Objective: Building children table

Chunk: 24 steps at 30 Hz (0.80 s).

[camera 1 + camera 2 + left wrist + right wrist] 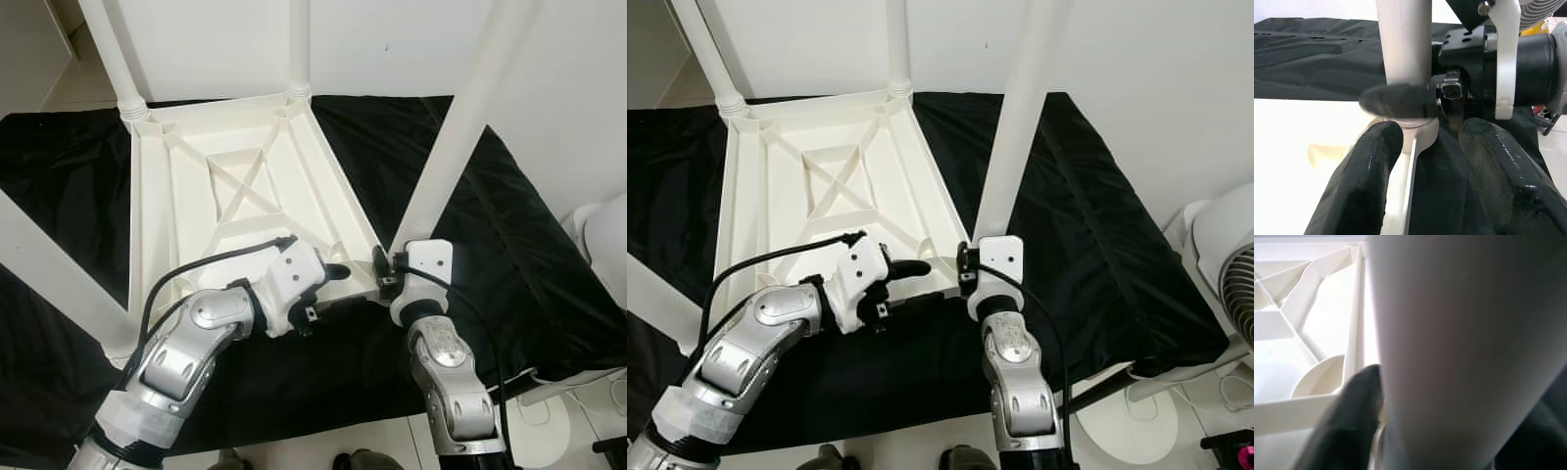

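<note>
The right gripper pinches the white table leg at the upside-down table top corner to seat it, while the left gripper, fingers spread, waits beside it.

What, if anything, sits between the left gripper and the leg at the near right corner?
The right gripper's finger. The left gripper is open, facing the leg, with only the right gripper's finger crossing the leg's base.

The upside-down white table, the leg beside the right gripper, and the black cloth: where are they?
white table (181,186): left eye view, ribbed underside.
leg (456,137): left eye view, mid-shaft.
black cloth (529,255): left eye view, right part.
</note>
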{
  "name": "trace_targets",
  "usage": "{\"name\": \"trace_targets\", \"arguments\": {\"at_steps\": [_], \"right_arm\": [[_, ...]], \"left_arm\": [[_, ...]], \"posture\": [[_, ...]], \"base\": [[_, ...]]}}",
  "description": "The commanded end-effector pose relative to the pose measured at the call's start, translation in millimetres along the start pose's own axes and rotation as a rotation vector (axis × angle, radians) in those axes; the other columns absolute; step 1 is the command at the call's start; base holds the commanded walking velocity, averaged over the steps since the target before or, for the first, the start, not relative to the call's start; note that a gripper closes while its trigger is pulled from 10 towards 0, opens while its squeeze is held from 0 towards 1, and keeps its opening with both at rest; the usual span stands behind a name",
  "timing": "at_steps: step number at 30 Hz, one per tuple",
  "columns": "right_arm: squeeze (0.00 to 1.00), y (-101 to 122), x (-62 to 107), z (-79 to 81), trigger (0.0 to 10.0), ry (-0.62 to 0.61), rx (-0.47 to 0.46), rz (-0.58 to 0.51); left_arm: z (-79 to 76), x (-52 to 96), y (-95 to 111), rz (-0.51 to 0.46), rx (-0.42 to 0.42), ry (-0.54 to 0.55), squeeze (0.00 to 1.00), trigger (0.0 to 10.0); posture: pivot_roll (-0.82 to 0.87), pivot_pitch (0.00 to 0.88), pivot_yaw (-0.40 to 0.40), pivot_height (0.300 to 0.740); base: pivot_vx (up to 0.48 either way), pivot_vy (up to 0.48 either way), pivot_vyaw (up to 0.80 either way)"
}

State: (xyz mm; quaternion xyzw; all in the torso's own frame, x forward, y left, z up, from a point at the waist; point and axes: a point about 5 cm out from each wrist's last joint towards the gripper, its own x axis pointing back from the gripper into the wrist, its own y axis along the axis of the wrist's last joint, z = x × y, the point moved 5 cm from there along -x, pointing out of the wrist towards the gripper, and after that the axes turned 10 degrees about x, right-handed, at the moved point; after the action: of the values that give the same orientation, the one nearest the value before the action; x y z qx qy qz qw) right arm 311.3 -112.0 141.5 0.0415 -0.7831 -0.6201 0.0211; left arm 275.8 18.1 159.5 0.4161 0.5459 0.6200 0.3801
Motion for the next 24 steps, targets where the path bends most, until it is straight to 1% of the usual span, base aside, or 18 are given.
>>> {"name": "trace_targets", "arguments": {"at_steps": [1, 3, 4, 5, 6, 8, 9, 10, 11, 12, 14, 16, 19, 22, 23, 24], "right_arm": [[1.00, -3, 2.3, 7.1, 10.0, 0.052, -0.016, 0.008], [1.00, -1, 2.7, 7.7, 10.0, 0.093, -0.018, -0.010], [1.00, 1, 3.5, 2.9, 10.0, 0.122, -0.041, -0.031], [1.00, 2, 3.7, 1.4, 10.0, 0.127, -0.048, -0.037], [1.00, 2, 3.7, 1.4, 10.0, 0.127, -0.048, -0.037], [1.00, 0, 5.2, -5.8, 10.0, 0.174, -0.043, -0.042], [0.19, 1, 6.6, -8.4, 10.0, 0.208, -0.047, -0.052], [0.19, 1, 6.6, -8.4, 10.0, 0.208, -0.047, -0.052], [0.00, 2, 9.6, -13.7, 10.0, 0.269, -0.015, -0.071], [0.00, 2, 9.6, -13.7, 10.0, 0.269, -0.015, -0.071], [0.00, 3, 12.4, -17.0, 10.0, 0.342, 0.015, -0.095], [0.00, 4, 13.6, -18.1, 10.0, 0.373, 0.020, -0.104], [0.00, 4, 11.4, -31.6, 10.0, 0.472, 0.077, -0.129], [0.00, 5, 8.1, -37.1, 10.0, 0.540, 0.095, -0.137], [0.00, 3, 4.0, -40.7, 10.0, 0.595, 0.103, -0.130], [0.00, 3, 4.0, -40.7, 10.0, 0.595, 0.103, -0.130]], "left_arm": [[-1.0, 0.8, 0, 0.009, -0.002, -0.009, 0.00, 10.0], [-0.9, 0.8, 0, 0.010, -0.002, -0.010, 0.00, 10.0], [-0.7, 0.6, 0, 0.009, -0.004, -0.010, 0.00, 10.0], [-0.7, 0.5, 0, 0.009, -0.005, -0.010, 0.00, 10.0], [-0.7, 0.5, 0, 0.009, -0.005, -0.010, 0.00, 10.0], [-0.2, 0.2, 0, 0.008, -0.005, -0.009, 0.00, 10.0], [0.0, 0.1, 0, 0.008, -0.004, -0.008, 0.00, 10.0], [0.0, 0.1, 0, 0.008, -0.004, -0.008, 0.00, 10.0], [0.2, 0.4, 1, 0.007, -0.004, -0.008, 0.00, 10.0], [0.2, 0.4, 1, 0.007, -0.004, -0.008, 0.00, 10.0], [0.9, 0.3, 1, 0.008, -0.005, -0.008, 0.00, 10.0], [1.2, 0.1, 1, 0.009, -0.005, -0.008, 0.00, 10.0], [3.4, 0.1, 2, 0.009, -0.007, -0.008, 0.00, 10.0], [4.4, -0.1, 3, 0.008, -0.009, -0.006, 0.00, 10.0], [4.4, -0.3, 4, 0.001, -0.007, -0.007, 0.00, 10.0], [4.4, -0.3, 4, 0.001, -0.007, -0.007, 0.00, 10.0]], "posture": [[-0.13, 0.049, 0.017, 0.740], [-0.13, 0.049, 0.017, 0.740], [-0.13, 0.049, 0.017, 0.740], [-0.13, 0.049, 0.017, 0.740], [-0.13, 0.049, 0.017, 0.740], [-0.13, 0.053, 0.018, 0.740], [-0.13, 0.053, 0.020, 0.740], [-0.13, 0.053, 0.020, 0.740], [-0.13, 0.053, 0.020, 0.740], [-0.13, 0.053, 0.020, 0.740], [-0.13, 0.056, 0.024, 0.740], [-0.13, 0.056, 0.024, 0.740], [-0.14, 0.058, 0.034, 0.740], [-0.13, 0.057, 0.035, 0.740], [-0.13, 0.058, 0.034, 0.740], [-0.13, 0.058, 0.034, 0.740]], "base": [[0.000, 0.000, 0.00], [0.000, 0.000, 0.00], [0.000, 0.000, 0.00], [0.000, 0.000, 0.00], [0.000, 0.000, 0.00], [0.000, 0.000, 0.00], [0.000, 0.000, 0.00], [0.000, 0.000, 0.00], [0.000, 0.000, 0.00], [0.000, 0.000, 0.00], [0.000, 0.000, 0.00], [0.000, 0.000, 0.00], [0.000, 0.000, 0.00], [0.000, 0.000, 0.00], [0.000, 0.000, 0.00], [0.000, 0.000, 0.00]]}}
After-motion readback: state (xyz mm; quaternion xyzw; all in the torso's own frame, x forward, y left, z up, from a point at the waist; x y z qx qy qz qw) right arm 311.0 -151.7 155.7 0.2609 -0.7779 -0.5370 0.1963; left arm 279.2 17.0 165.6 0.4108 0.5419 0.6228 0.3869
